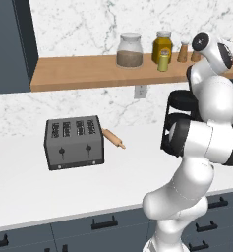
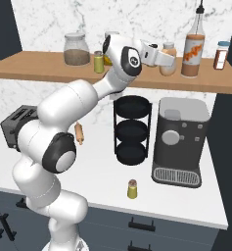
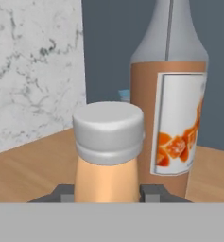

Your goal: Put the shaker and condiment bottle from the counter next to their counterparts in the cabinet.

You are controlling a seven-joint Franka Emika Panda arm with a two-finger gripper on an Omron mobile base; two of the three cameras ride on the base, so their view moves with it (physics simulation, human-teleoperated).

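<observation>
Wooden cabinet [image 2: 49,68] shelf already carries the matching shaker [image 2: 98,62] at its left; further right the gripper [image 3: 107,191] is clamped on the condiment bottle [image 3: 107,156], just beside the reddish-brown bottle [image 3: 172,108]. The bottle step looks nearly done: next, set it down and let go. The other shaker [image 2: 132,188] waits on the surface [image 2: 98,171] below

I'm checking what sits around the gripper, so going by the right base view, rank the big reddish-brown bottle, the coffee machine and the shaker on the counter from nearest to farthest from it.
The gripper is shut on the condiment bottle at the shelf.
1. Reddish-brown bottle: on the shelf, right beside it.
2. Coffee machine: on the counter, below it.
3. Shaker: at the counter's front edge, lowest.
</observation>
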